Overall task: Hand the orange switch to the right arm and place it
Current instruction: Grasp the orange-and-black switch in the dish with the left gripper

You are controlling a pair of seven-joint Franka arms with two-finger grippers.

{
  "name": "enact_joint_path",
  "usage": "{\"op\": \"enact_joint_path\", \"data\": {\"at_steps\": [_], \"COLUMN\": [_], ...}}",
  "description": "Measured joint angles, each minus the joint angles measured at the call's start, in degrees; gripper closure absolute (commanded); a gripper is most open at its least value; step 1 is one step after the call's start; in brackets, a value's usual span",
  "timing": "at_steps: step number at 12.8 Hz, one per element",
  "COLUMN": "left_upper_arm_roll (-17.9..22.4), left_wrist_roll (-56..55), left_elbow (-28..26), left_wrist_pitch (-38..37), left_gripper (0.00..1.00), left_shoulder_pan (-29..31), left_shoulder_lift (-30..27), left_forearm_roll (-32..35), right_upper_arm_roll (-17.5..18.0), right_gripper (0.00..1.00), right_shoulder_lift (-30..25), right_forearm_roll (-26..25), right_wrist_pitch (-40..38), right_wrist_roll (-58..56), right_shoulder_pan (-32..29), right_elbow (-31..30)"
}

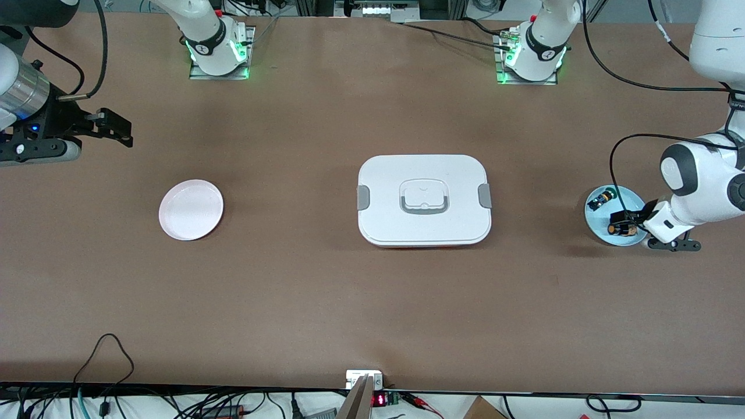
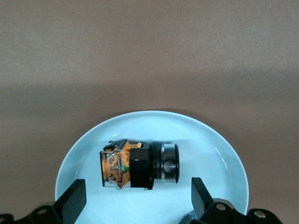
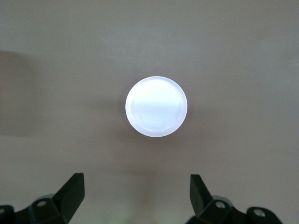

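Orange switch (image 2: 135, 167) lies in blue dish (image 2: 219, 140), betw. left tool's (image 2: 136, 200) spread fingers, ungrasped. Step: pickup. Next: clench, lift, pass over. Right tool (image 1: 113, 127) waits released above pink plate (image 3: 156, 106).

High front cam, two wrist cams

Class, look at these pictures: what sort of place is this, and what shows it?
Probably a robotics lab: two white arms bolted to a brown table, loose cables along its edge, and staged items like a closed white box.
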Motion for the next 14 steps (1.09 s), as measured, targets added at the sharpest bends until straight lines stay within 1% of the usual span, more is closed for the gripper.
{"op": "enact_joint_path", "data": {"at_steps": [3, 6, 7, 8, 9, 10, 12, 13, 14], "left_upper_arm_roll": [-0.06, -0.06, -0.06, -0.06, -0.06, -0.06, -0.09, -0.18, -0.41], "left_wrist_roll": [0.02, 0.04, 0.04, 0.04, 0.04, 0.04, 0.05, 0.05, 0.05], "left_elbow": [-0.04, -0.06, -0.06, -0.06, -0.06, -0.06, 0.05, 0.34, 0.86], "left_wrist_pitch": [1.18, 2.9, 3.83, 4.41, 4.71, 4.83, 4.86, 4.86, 4.66], "left_gripper": [0.02, 0.05, 0.1, 0.23, 0.4, 0.53, 0.62, 0.69, 0.72], "left_shoulder_pan": [0.0, 0.01, 0.05, 0.09, 0.1, 0.1, 0.11, 0.11, 0.11], "left_shoulder_lift": [0.92, 2.08, 2.49, 2.87, 3.15, 3.25, 3.24, 3.22, 3.14], "left_forearm_roll": [-1.06, -1.25, -1.25, -1.25, -1.25, -1.25, -1.26, -1.27, -1.27], "right_upper_arm_roll": [0.0, 0.0, 0.0, -0.02, -0.05, -0.06, -0.02, 0.01, 0.01], "right_gripper": [0.0, 0.0, 0.0, 0.0, 0.0, 0.0, 0.0, 0.0, 0.0], "right_shoulder_lift": [0.14, 0.16, 0.16, 0.16, 0.16, 0.16, 0.16, 0.17, 0.16], "right_forearm_roll": [0.0, 0.0, 0.11, 0.68, 1.56, 2.01, 2.35, 2.39, 2.45], "right_wrist_pitch": [0.17, 0.26, 0.28, 0.29, 0.25, 0.22, 0.2, 0.24, 0.29], "right_wrist_roll": [0.0, 0.0, 0.0, 0.0, 0.0, 0.0, 0.0, 0.0, 0.0], "right_shoulder_pan": [0.0, 0.01, 0.0, -0.01, -0.05, -0.07, 0.0, 0.03, 0.03], "right_elbow": [0.0, 0.0, 0.0, 0.0, 0.0, 0.0, 0.0, 0.0, 0.0]}}
